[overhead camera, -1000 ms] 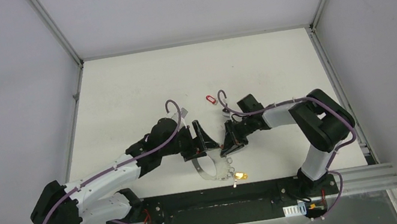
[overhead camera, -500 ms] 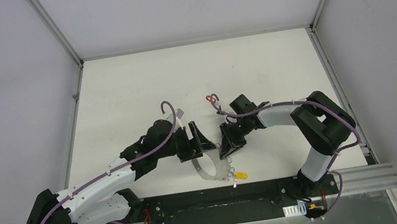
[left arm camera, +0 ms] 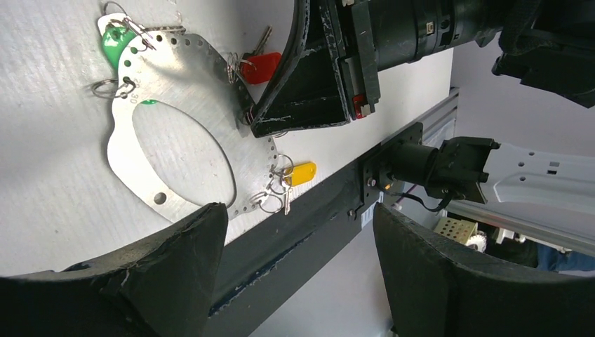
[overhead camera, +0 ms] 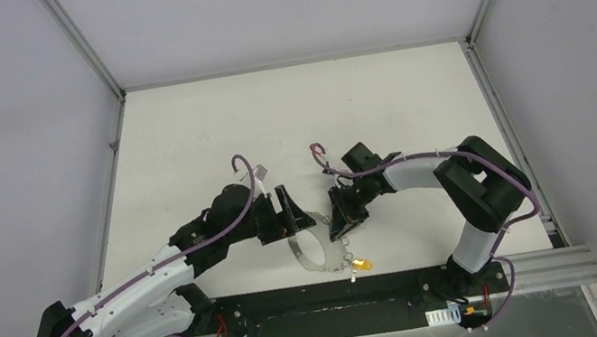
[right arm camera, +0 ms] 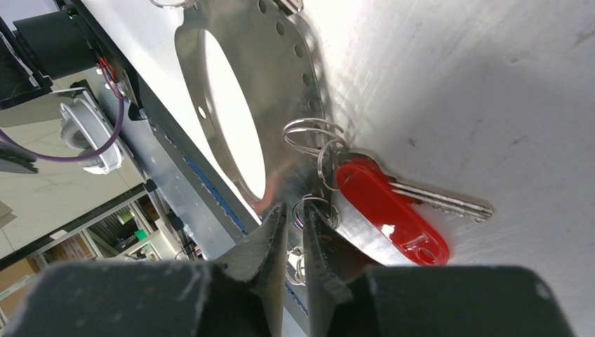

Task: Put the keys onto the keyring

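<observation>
Left jaws wide; right jaws narrow at keyring edge beside red key, grip unclear.

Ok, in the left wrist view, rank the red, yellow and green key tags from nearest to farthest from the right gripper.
1. Red tag: right beside the right gripper, against its finger.
2. Yellow tag: a little past the fingertips, lower right.
3. Green tag: across the plate, upper left.
</observation>
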You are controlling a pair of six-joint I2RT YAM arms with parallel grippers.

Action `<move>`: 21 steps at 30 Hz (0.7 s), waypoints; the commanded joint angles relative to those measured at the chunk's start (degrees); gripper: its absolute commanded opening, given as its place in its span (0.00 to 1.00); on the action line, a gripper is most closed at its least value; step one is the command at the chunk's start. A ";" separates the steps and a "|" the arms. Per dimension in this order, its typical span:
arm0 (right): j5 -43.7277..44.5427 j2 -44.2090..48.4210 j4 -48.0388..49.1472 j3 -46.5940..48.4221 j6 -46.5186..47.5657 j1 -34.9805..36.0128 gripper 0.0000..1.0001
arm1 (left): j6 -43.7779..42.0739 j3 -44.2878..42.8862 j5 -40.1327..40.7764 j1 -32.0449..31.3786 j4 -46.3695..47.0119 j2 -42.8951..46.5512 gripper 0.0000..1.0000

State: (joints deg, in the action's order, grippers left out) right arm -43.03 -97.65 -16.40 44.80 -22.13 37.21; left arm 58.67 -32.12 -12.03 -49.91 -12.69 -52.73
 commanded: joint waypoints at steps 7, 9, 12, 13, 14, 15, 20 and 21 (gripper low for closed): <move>-7.16 0.74 1.44 3.10 -0.39 0.40 0.09 | -7.67 -2.02 5.72 -0.25 -2.86 7.30 0.77; -9.19 2.49 1.35 4.09 -0.84 0.33 0.08 | -10.98 -2.27 6.20 -0.24 -2.89 8.89 0.77; -12.64 4.21 2.04 5.36 -2.27 0.26 0.07 | -15.12 -2.70 6.89 -0.20 -2.92 11.41 0.77; -13.49 4.68 2.38 5.73 -2.98 0.29 0.06 | -16.48 -2.84 7.32 -0.27 -2.90 12.39 0.77; -14.13 5.13 2.81 6.00 -3.59 0.31 0.05 | -17.63 -2.94 7.82 -0.20 -2.85 13.21 0.77; -14.58 5.57 3.18 6.27 -4.18 0.30 0.04 | -18.64 -3.07 8.31 -0.20 -2.82 13.95 0.77; -13.70 6.04 3.84 7.03 -5.57 0.24 0.01 | -23.82 -3.30 10.46 -0.23 -2.84 17.39 0.76; -12.38 6.23 3.05 7.13 -5.06 0.29 0.02 | -24.68 -3.26 10.78 -0.27 -2.90 17.93 0.76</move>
State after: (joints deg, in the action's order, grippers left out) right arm -55.00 -93.30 -14.37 49.91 -26.26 37.34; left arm 40.60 -33.26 -4.27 -49.91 -15.68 -37.01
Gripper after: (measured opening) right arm 0.013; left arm 0.766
